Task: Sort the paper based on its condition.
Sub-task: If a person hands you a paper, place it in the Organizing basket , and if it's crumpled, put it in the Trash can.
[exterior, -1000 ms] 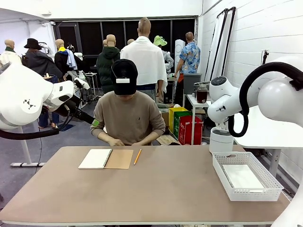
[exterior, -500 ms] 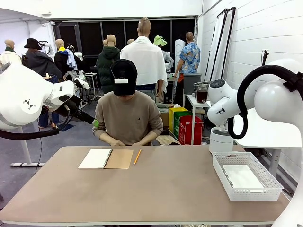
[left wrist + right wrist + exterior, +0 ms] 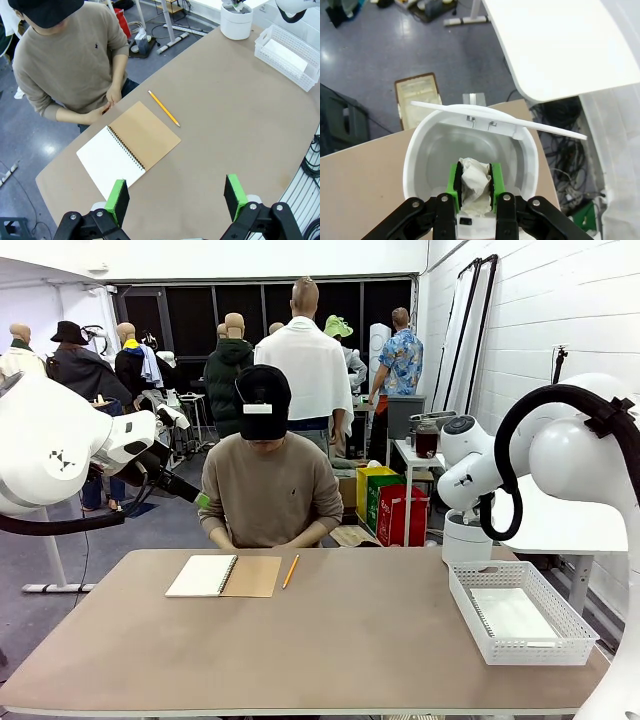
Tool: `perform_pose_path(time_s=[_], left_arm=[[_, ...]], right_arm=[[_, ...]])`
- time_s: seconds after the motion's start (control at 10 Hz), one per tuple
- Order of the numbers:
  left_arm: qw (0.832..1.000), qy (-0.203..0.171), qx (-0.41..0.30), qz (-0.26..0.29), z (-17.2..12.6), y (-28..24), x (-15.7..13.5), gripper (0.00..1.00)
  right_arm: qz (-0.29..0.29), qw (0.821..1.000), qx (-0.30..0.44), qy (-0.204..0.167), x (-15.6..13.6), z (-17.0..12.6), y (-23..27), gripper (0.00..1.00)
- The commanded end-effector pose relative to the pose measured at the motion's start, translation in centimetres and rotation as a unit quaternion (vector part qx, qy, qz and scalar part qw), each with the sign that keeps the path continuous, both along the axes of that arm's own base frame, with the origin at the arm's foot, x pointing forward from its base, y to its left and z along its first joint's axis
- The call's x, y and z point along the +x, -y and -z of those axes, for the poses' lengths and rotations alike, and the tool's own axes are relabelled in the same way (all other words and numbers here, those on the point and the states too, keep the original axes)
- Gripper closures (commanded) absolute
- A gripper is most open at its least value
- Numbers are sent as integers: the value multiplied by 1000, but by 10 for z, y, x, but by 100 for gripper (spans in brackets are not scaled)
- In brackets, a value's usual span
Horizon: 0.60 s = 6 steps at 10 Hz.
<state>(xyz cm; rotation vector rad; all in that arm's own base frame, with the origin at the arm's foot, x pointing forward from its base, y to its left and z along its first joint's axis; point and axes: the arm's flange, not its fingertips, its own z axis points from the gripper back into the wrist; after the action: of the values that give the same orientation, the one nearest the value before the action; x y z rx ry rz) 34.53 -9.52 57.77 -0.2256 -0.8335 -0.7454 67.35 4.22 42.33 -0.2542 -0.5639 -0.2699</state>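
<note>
In the right wrist view my right gripper (image 3: 473,175) is shut on a crumpled white wad of paper (image 3: 472,184). It hangs just above the open mouth of a round white bin (image 3: 420,150) with a tilted swing lid (image 3: 495,122). A flat white sheet of paper (image 3: 512,615) lies in the white lattice basket (image 3: 560,638) at the table's right end. That same sheet of paper (image 3: 285,55) shows in the left wrist view, where my left gripper (image 3: 176,196) is open, high above the table with nothing between its green pads.
An open spiral notebook (image 3: 222,576) with a brown cover and a yellow pencil (image 3: 290,571) lie at the far side, in front of the seated person (image 3: 270,490). The bin (image 3: 467,536) stands at the far right corner, behind the basket. The white arm (image 3: 500,455) bends over it.
My right arm has moved slightly down above the bin. The person's hands have shifted a little behind the notebook. Notebook, pencil and basket stay put.
</note>
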Motion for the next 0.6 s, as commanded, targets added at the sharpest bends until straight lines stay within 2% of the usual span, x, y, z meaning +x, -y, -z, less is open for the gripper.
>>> perform_pose_path(time_s=[0.0, 0.1, 0.4, 0.5], left_arm=[[1000, -2, -1, 6, 1, -1, 0, 0], [1000, -2, -1, 6, 1, -1, 0, 0], [1000, -2, -1, 6, 1, -1, 0, 0], [1000, -2, -1, 6, 1, -1, 0, 0]], right_arm=[[6, 1000, 5, 2, 10, 0, -2, 71], [5, 1000, 7, -1, 12, 0, -2, 71], [7, 1000, 22, -1, 12, -4, 2, 11], [9, 1000, 27, 2, 10, -7, 3, 0]])
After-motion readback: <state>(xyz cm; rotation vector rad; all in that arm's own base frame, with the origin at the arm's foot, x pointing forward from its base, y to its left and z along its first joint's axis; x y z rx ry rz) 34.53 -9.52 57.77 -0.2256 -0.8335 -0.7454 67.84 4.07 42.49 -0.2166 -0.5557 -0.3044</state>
